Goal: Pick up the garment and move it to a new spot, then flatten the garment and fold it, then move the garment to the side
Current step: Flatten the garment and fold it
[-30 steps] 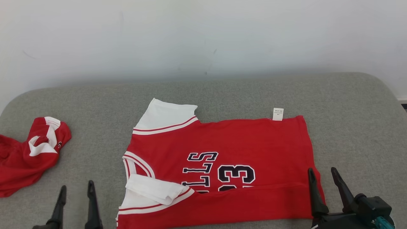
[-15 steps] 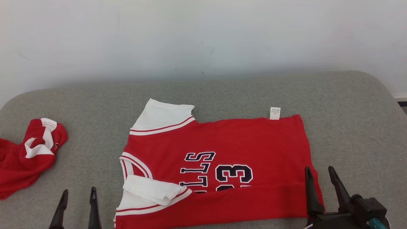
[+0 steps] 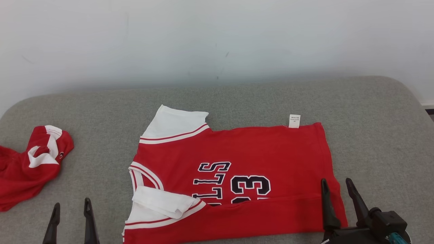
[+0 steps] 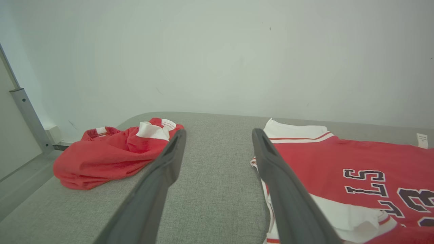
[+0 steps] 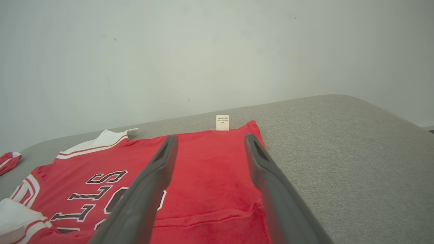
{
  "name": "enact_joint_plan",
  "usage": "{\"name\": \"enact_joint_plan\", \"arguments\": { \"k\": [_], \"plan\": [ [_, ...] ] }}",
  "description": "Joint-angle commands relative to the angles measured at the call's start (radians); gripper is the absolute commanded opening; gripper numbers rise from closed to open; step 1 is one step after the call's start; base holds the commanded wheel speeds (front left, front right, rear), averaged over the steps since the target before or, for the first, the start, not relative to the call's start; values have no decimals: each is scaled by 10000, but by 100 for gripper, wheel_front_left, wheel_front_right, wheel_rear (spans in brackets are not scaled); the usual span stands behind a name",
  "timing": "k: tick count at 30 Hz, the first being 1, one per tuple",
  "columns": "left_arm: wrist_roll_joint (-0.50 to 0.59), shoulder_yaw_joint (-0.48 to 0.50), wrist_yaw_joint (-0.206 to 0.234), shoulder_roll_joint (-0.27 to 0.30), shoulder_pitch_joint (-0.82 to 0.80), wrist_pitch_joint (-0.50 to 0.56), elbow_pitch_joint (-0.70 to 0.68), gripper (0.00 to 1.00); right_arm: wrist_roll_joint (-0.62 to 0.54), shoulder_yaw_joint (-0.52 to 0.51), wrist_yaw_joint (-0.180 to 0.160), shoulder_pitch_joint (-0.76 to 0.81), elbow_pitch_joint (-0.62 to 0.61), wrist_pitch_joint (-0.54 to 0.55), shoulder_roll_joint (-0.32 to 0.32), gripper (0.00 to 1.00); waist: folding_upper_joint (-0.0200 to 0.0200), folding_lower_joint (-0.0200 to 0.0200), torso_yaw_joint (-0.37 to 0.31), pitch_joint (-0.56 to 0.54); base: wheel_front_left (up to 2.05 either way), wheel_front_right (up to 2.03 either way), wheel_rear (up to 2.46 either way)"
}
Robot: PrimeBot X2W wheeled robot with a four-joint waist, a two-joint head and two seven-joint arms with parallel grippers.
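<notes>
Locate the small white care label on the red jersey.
In the head view, the white care label juts from the red jersey at its far edge, near the right corner.

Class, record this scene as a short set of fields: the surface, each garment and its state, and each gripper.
surface: grey fabric-covered surface
main garment: red jersey, spread flat, number 23 facing up
fold: near long edge turned over part of the print; near white sleeve folded inward
label: white tag at the jersey's far edge
second garment: crumpled red and white garment, at the left, apart from the jersey
left gripper: open, holding nothing, between the two garments
right gripper: open, holding nothing, at the jersey's right end
</notes>
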Motion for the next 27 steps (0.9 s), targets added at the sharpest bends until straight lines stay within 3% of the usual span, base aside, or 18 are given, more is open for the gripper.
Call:
{"name": "enact_joint_plan", "arguments": {
  "k": [1, 7, 11, 20, 27],
  "plan": [
    [140, 77, -73, -75, 98, -30, 34, 100, -56, -6, -25, -32, 48, -40, 60, 100, 0, 0, 3, 9, 0, 0, 0],
    [252, 86, -223, -110, -170, -30, 265, 100, 189, -4, -25, -445, 373, -28, -63, 100, 0, 0, -174, 223, 0, 0, 0],
    [142, 25, -373, 248, -950, -30, 650, 100, 327, 61, -25, -1230, 975, -26, -464, 100, 0, 0, -371, 549, 0, 0, 0],
    [-520, -604, -558, 1522, -4175, 173, 2205, 100, 479, 315, -25, -4117, 3160, 127, -1075, 100, 0, 0, -823, 1928, 0, 0, 0],
    [-1167, -2076, -531, 2742, -7015, 928, 3286, 100, 359, 514, -25, -6451, 4672, 416, -1139, 100, 0, 0, -1209, 3245, 0, 0, 0]
  ]
}}
